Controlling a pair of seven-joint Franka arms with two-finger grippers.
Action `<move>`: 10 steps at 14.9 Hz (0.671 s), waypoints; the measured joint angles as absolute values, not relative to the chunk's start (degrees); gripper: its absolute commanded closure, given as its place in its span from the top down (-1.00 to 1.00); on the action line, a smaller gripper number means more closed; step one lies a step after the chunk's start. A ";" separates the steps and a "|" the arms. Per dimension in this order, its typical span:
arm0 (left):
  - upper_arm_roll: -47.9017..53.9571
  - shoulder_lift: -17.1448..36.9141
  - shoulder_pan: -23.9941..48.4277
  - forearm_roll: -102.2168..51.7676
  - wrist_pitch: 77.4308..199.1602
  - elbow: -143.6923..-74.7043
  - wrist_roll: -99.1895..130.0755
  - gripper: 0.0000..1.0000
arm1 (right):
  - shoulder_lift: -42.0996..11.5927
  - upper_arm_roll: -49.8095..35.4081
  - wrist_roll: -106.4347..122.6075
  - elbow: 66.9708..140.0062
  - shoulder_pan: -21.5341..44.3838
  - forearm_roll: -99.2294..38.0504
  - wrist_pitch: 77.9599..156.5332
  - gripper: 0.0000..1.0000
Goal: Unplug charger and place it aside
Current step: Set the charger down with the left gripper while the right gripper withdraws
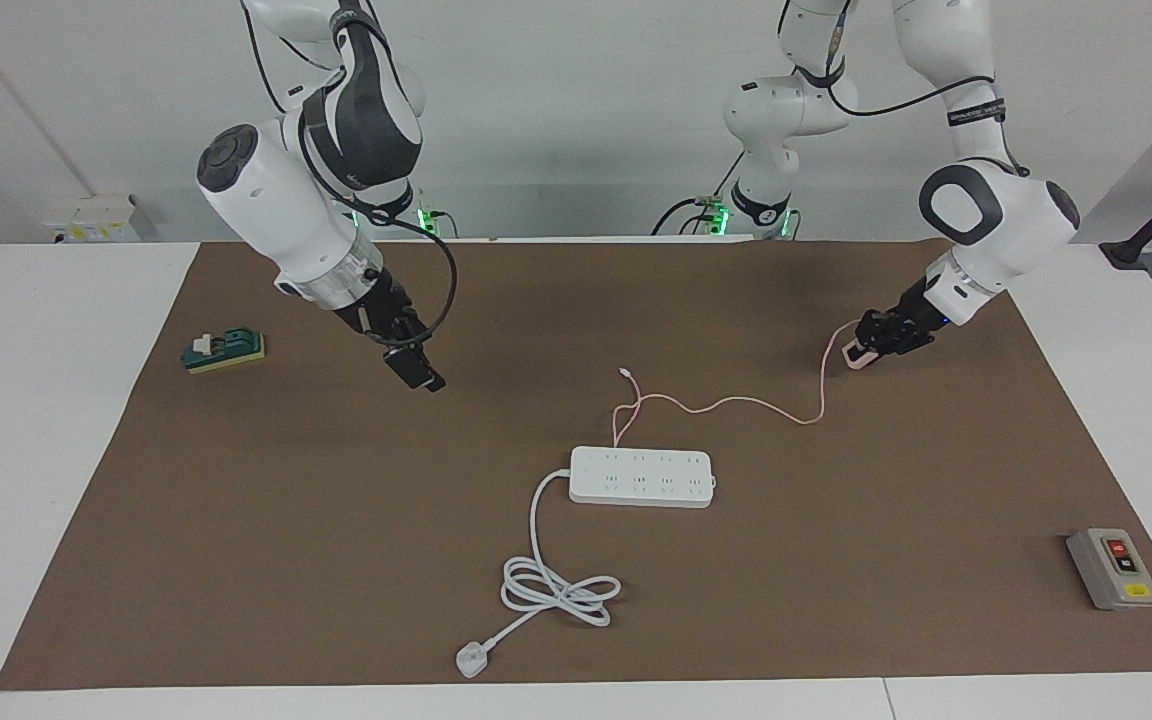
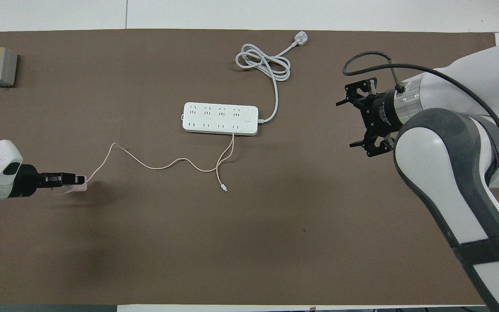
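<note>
One charger (image 1: 854,355), unplugged, held by the left gripper (image 1: 861,353) toward the left arm's end of the mat.
You have one power strip (image 1: 641,476) (pink cable (image 1: 736,403) trailing to it), one switch box (image 1: 1113,568), one green block (image 1: 225,351); the right gripper (image 1: 414,370) is moving, open and holding nothing.

A matt brown sheet (image 1: 236,560), paper-like, covers the smooth white counter (image 1: 26,450). The power strip (image 1: 641,476) looks like smooth, slightly glossy white plastic. The arms' shells are glossy white plastic.
</note>
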State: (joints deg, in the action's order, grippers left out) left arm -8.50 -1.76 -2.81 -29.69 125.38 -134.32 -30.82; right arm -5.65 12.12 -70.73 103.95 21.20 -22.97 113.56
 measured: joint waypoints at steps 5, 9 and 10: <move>-8.34 0.23 -2.77 -30.82 129.12 -134.35 -30.94 -0.42 | -4.10 11.96 -54.26 103.98 18.37 -15.06 108.17 1.00; -7.98 1.29 -2.54 -30.83 131.15 -134.44 -33.15 1.00 | -1.39 10.64 -37.33 103.98 13.25 -10.54 103.42 1.00; -7.98 1.41 -2.54 -30.83 131.19 -134.44 -33.33 1.00 | -0.69 10.50 -33.56 103.99 11.97 -10.10 102.76 1.00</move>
